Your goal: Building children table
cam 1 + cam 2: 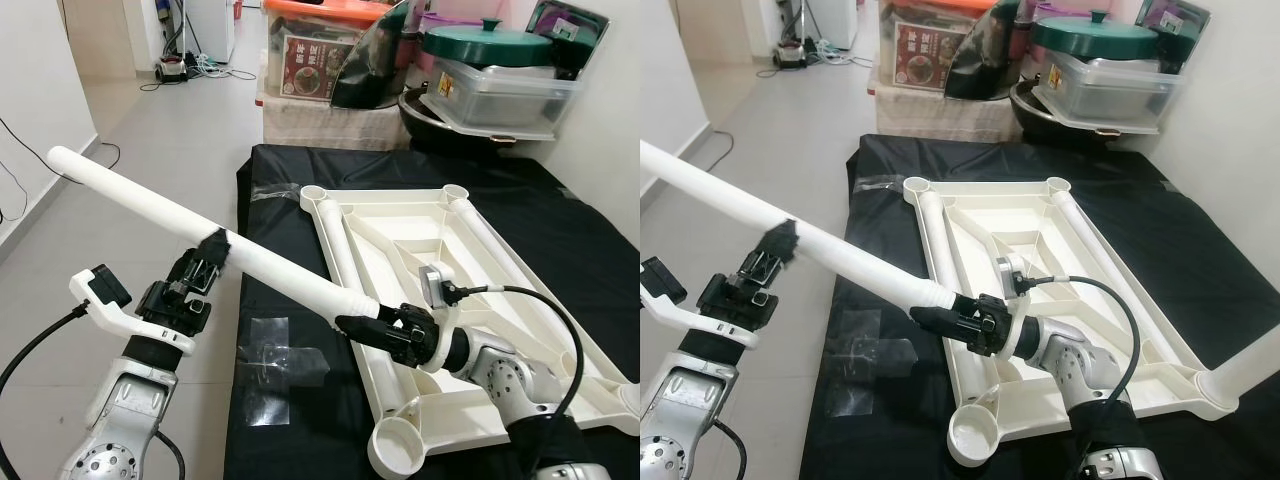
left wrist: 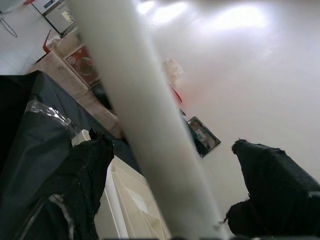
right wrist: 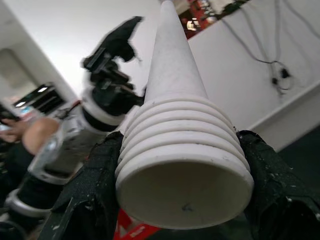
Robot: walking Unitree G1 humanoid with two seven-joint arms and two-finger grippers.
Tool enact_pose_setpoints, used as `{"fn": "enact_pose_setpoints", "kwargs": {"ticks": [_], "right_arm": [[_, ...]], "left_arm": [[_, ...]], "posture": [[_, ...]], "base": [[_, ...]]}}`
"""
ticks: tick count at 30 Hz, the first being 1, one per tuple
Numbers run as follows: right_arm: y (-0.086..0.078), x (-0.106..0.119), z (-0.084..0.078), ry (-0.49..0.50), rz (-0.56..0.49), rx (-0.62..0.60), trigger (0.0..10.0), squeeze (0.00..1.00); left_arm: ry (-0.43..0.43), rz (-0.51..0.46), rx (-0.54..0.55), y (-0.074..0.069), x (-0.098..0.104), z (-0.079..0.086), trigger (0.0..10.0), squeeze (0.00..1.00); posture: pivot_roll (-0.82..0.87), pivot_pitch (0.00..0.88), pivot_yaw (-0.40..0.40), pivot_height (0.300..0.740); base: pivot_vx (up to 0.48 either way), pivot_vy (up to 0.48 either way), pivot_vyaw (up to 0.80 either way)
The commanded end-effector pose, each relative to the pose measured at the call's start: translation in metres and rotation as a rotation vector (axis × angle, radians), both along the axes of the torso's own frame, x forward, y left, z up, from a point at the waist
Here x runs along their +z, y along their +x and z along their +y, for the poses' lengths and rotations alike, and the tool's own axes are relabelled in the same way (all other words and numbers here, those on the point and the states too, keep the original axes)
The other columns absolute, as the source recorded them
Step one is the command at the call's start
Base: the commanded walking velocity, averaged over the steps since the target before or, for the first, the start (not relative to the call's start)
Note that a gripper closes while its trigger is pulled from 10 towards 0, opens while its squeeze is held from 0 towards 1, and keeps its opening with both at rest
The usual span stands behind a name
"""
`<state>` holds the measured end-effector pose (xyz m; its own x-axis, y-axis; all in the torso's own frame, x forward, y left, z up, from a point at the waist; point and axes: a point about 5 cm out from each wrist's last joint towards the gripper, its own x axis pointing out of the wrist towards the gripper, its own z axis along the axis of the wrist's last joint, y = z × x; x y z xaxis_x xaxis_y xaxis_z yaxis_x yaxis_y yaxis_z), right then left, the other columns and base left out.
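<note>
**Table leg held in my right claw above the upturned top**

The room around me is tiled in pale grey, with white walls and cables trailing along the floor (image 1: 170,150). On a raised table lies a black sheet (image 1: 300,420), with patches of clear tape (image 1: 268,352) stuck near its edge. Behind it, against the wall, stand stacked storage bins (image 1: 320,70) and a dark green lidded pot (image 1: 487,44) on a clear box.

On the sheet rests the white table top (image 1: 420,250), upside down, its ribbed underside facing up and round leg sockets at the corners. The nearest socket (image 1: 398,447) sits open just below my right arm.

Across all this I hold the long white table leg (image 1: 150,205), slanting from high on my left down toward the top. My left gripper (image 1: 213,252) is open around the leg about midway, black fingers on either side of it. My right gripper (image 1: 372,327) is clamped around the ridged lower end, which the right wrist view shows as a hollow, stepped collar (image 3: 185,165) between my pads.
</note>
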<state>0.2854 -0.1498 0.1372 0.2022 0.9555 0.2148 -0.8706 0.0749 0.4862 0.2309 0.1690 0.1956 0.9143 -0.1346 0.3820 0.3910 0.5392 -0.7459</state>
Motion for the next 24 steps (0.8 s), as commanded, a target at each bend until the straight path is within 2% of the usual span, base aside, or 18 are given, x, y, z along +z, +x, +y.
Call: {"fn": "enact_pose_setpoints", "kwargs": {"ticks": [1, 9, 13, 14, 15, 20, 24], "right_arm": [[-0.007, 0.005, 0.001, 0.039, -0.012, 0.067, 0.0, 0.0], [-0.019, -0.001, 0.002, 0.02, 0.001, 0.138, 0.0, 0.0], [-0.024, -0.008, 0.001, -0.028, 0.002, 0.185, 0.0, 0.0], [-0.024, -0.008, 0.001, -0.028, 0.002, 0.185, 0.0, 0.0], [-0.023, -0.009, 0.0, -0.032, 0.007, 0.18, 0.0, 0.0], [-0.022, -0.009, -0.002, -0.036, 0.009, 0.178, 0.0, 0.0], [-0.022, -0.008, -0.003, -0.039, 0.004, 0.183, 0.0, 0.0]], "left_arm": [[-0.017, 0.024, 0.001, 0.001, -0.005, 0.0, 10.0, 0.0], [-0.015, 0.017, 0.017, 0.003, -0.003, 0.004, 10.0, 0.0], [-0.017, -0.008, 0.07, 0.004, 0.004, 0.017, 10.0, 0.0], [-0.017, -0.008, 0.07, 0.004, 0.004, 0.017, 10.0, 0.0], [-0.012, -0.02, 0.1, 0.004, 0.008, 0.025, 10.0, 0.0], [-0.008, -0.026, 0.128, 0.002, 0.01, 0.033, 10.0, 0.0], [-0.019, -0.019, 0.172, -0.001, 0.008, 0.047, 10.0, 0.0]], "posture": [[0.09, 0.0, -0.101, 0.74], [0.1, 0.0, -0.1, 0.74], [0.1, 0.0, -0.106, 0.74], [0.1, 0.0, -0.106, 0.74], [0.1, 0.0, -0.106, 0.74], [0.1, 0.0, -0.109, 0.74], [0.1, 0.0, -0.11, 0.74]], "base": [[0.0, 0.0, 0.0], [0.0, 0.0, 0.0], [0.0, 0.0, 0.0], [0.0, 0.0, 0.0], [0.0, 0.0, 0.0], [0.0, 0.0, 0.0], [0.0, 0.0, 0.0]]}}
